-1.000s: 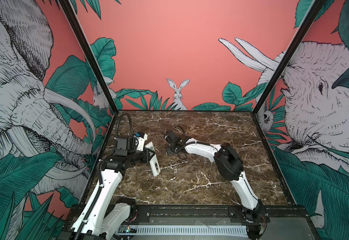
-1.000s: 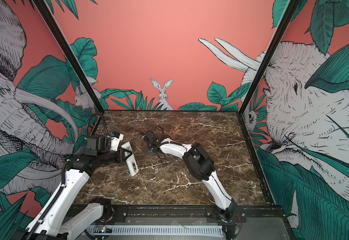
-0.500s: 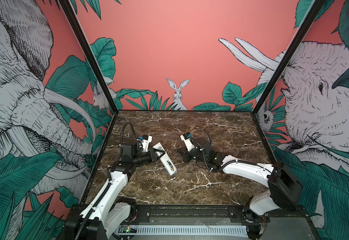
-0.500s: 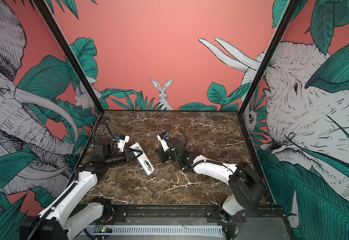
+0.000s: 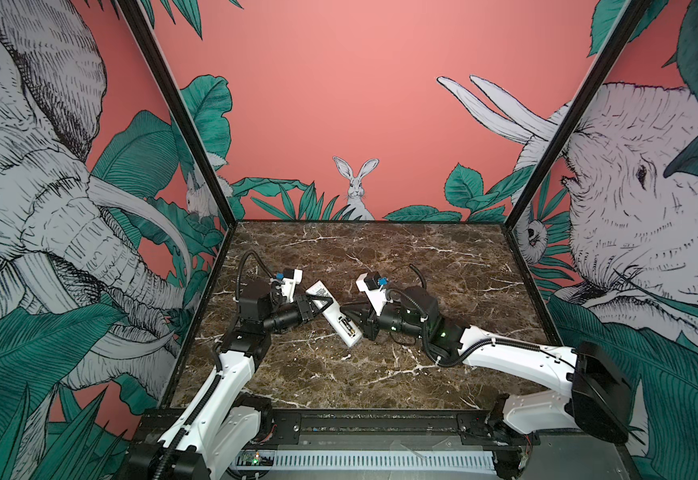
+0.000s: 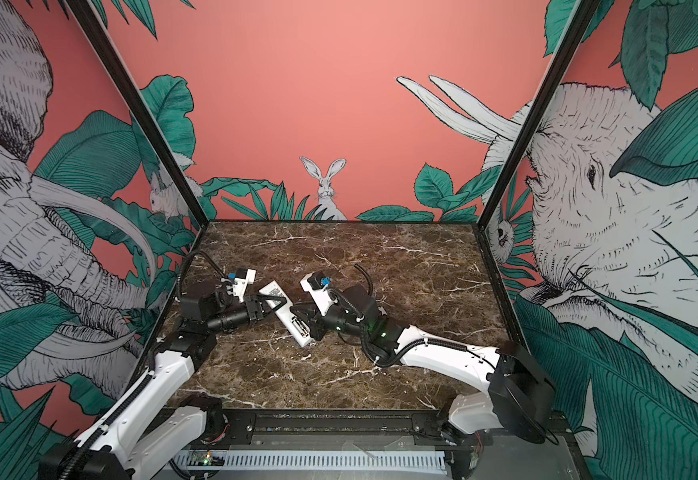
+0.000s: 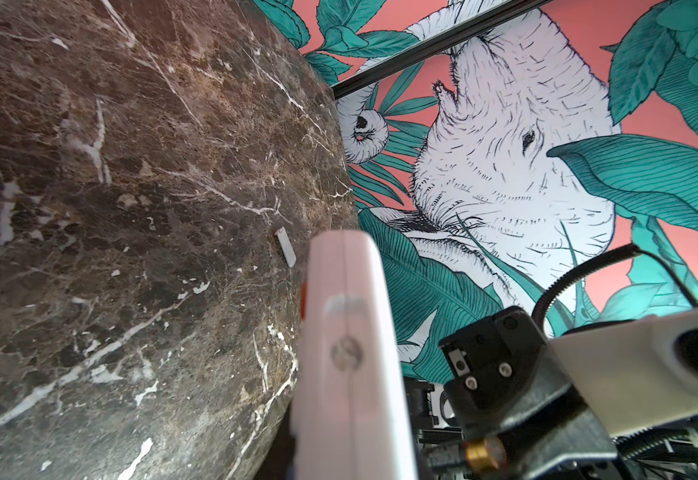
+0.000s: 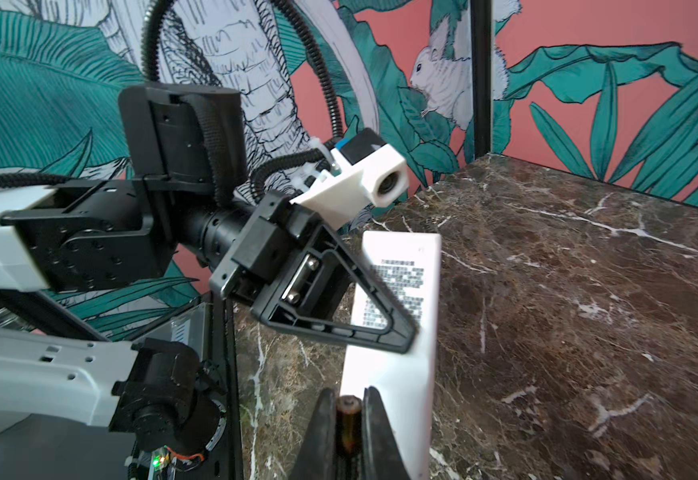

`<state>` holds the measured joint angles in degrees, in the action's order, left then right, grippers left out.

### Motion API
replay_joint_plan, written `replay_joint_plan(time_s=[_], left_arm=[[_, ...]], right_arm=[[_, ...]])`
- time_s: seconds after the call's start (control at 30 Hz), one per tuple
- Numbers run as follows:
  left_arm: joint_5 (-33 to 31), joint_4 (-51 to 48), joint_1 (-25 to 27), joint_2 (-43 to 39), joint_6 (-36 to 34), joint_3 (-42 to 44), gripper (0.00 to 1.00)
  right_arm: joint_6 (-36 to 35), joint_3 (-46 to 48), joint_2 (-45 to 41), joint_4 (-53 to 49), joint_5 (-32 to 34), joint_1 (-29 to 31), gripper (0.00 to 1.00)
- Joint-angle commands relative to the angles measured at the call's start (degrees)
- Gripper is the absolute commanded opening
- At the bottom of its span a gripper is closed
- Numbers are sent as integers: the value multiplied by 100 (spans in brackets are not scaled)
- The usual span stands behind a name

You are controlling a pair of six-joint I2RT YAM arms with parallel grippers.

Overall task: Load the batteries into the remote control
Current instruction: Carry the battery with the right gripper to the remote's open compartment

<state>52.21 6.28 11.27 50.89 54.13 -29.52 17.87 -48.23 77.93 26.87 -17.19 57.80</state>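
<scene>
The white remote control (image 5: 332,311) hangs slanted above the marble, label side up, in both top views (image 6: 285,311). My left gripper (image 5: 313,308) is shut on its far half, one black finger (image 8: 339,307) lying across the label. An open battery compartment (image 5: 347,327) shows near its front end; I cannot tell what is in it. My right gripper (image 8: 347,415) is shut on a slim dark battery (image 8: 347,424) with an orange mark. It sits right beside the remote's near end (image 5: 359,323). In the left wrist view the remote (image 7: 347,353) appears edge-on.
A small flat white piece (image 7: 287,247) lies on the marble table (image 5: 380,374) beyond the remote. The right arm's black wrist (image 7: 488,374) sits close beside the remote. Painted walls close off the left, the right and the back of the table.
My left gripper carried the remote to the right, towards the middle. My right arm swung round and its gripper came in beside the remote's front end, still shut on the battery.
</scene>
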Motion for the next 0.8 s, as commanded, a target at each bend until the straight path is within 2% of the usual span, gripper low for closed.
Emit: replay_joint_plan(time_s=[0.0,0.5,0.6,0.77], left_arm=[[311,660,32,-76,463,16,0],[590,1264,32,2,1083,29,0],[567,1340,34,39,1104,-5,0],[528,1326,33,118,978,-34,0]], right_arm=[[-152,182,27,611,-82,20,9],[-501,260,21,495,23,23,10],[-461,310,-23,494,89,27,13],[-453,393,-187,438,256,24,25]])
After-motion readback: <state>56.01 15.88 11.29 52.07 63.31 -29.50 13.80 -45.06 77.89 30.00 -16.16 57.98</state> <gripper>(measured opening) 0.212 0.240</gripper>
